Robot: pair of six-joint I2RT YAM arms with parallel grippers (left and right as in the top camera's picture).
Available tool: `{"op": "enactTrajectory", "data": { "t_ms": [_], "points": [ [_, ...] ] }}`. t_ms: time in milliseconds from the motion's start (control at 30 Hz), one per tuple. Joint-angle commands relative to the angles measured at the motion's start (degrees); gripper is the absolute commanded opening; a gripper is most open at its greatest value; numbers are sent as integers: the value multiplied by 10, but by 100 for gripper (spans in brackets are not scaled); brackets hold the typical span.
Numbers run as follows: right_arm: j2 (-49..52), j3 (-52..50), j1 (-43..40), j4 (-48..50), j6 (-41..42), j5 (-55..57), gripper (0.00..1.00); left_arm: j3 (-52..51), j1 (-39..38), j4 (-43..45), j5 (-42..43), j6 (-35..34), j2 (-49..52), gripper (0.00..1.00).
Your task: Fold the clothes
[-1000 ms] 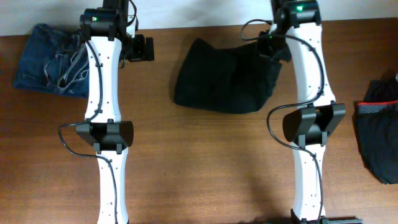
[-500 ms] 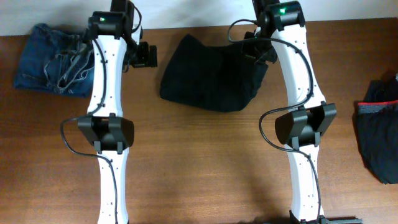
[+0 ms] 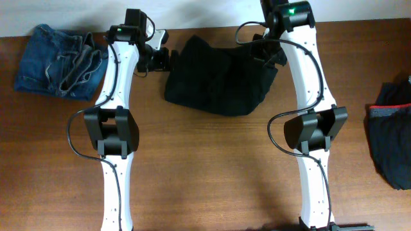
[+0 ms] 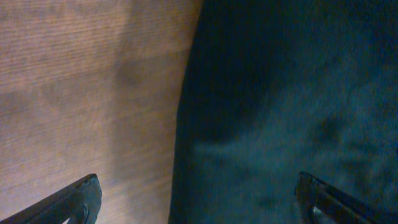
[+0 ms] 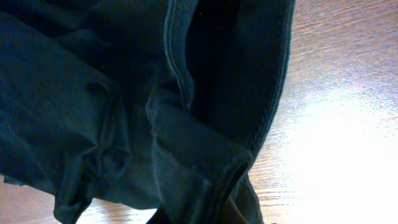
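Observation:
The black trousers (image 3: 218, 80) lie bunched in a folded heap at the back middle of the table. My right gripper (image 3: 272, 54) is shut on their upper right corner. In the right wrist view the dark fabric (image 5: 93, 106) and a stitched waistband cover the left and middle of the picture and hide the fingers. My left gripper (image 3: 167, 59) stands open at the heap's upper left edge. In the left wrist view that gripper (image 4: 199, 190) straddles the edge of the cloth (image 4: 292, 93), one fingertip (image 4: 87, 193) over bare wood, the other over fabric.
Faded blue jeans (image 3: 54, 61) lie crumpled at the back left corner, just left of my left arm. A dark garment with a reddish band (image 3: 392, 141) sits at the right edge. The wooden table (image 3: 212, 167) stretches between the two arm bases.
The right gripper dragged the black trousers a little to the left, then held still. The left gripper has swung right, from near the jeans to the trousers' left edge.

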Motion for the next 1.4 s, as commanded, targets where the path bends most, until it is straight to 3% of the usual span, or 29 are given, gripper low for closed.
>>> {"op": "enactTrajectory", "data": {
  "t_ms": [0, 467, 633, 800, 1100, 1367],
  "points": [
    [-40, 28, 2, -2, -5, 1, 4, -28, 1, 24, 24, 12, -3, 99],
    [-63, 39, 8, 3, -5, -28, 4, -96, -52, 62, 42, 12, -3, 99],
    [-63, 39, 11, 8, -5, -31, 4, -137, -99, 73, -19, -11, -3, 99],
    [-63, 39, 11, 7, -6, -29, 4, -172, -129, 83, -21, -12, -3, 99],
    [-63, 39, 11, 9, -17, -25, 4, -189, -165, 70, -21, -92, -3, 99],
    [-63, 39, 20, 21, -18, -32, 4, -189, -209, 65, -21, -109, -3, 99]
  ]
}}
